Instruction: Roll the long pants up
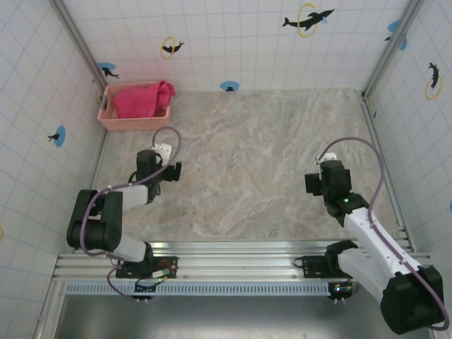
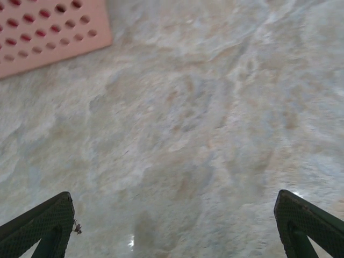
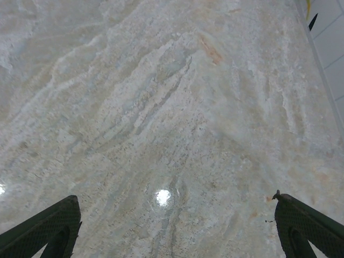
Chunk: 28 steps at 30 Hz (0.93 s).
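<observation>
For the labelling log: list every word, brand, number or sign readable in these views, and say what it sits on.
No readable text in any view.
Dolphin stickers on the wall tiles: pictures only, no letters.
White patch on the left arm: too small to read, if it bears print at all.
Basket: slotted wall, no marking visible.

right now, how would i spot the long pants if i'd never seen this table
Start at the marble-look table and go to its far left corner, where a pale salmon-pink slotted basket sits by the tiled wall. The long pants are the cloth bunched inside it, heaped higher toward its right end. Their bright magenta colour and soft folds set them apart from the paler, rigid basket.
</observation>
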### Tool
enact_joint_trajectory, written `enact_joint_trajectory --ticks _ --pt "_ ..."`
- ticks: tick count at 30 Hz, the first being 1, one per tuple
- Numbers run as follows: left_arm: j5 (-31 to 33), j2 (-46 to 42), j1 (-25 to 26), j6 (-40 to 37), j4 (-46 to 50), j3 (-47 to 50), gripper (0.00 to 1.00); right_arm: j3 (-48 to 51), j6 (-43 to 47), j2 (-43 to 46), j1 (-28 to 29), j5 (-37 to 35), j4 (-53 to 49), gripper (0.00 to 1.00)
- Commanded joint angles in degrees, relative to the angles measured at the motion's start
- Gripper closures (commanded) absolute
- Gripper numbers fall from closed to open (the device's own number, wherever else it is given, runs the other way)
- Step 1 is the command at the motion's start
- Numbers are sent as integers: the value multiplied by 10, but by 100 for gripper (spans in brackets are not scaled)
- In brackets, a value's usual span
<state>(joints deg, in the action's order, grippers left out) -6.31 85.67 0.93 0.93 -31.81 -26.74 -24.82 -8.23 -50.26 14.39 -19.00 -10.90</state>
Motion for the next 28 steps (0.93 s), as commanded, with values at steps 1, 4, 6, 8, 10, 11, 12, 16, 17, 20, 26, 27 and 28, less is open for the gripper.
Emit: enact_joint_trajectory --ticks 1,4,6,8,10,11,12,16,17,20,26,27,28 --pt "36 26 18 -60 -225 56 3 64 40 9 -27 1 193 4" --pt "27 17 18 -64 -175 40 3 113 40 -20 -72 38 321 4" --pt "27 7 18 -64 -152 39 3 121 39 -52 -86 47 389 4" --pt "29 12 18 -65 -167 43 2 131 47 -82 -87 49 462 4" --pt "28 13 18 -62 -161 38 3 129 44 -122 -89 48 519 4" --pt "22 11 13 -59 -150 35 3 121 49 -148 -89 57 540 4" --pt "21 10 12 -58 -148 32 3 111 58 -179 -90 78 559 4" --pt "24 10 13 -58 -147 34 3 48 77 -309 -88 157 585 4" --pt "24 11 12 -58 -148 34 3 46 89 -350 -83 173 614 4" --pt "23 11 12 -57 -147 32 3 42 96 -354 -89 198 607 2" --pt "23 12 12 -57 -146 32 3 21 82 -369 -85 168 591 2" --pt "23 11 12 -57 -146 33 3 13 78 -366 -84 146 570 2" --pt "23 11 12 -57 -147 32 2 11 74 -368 -78 121 569 2"
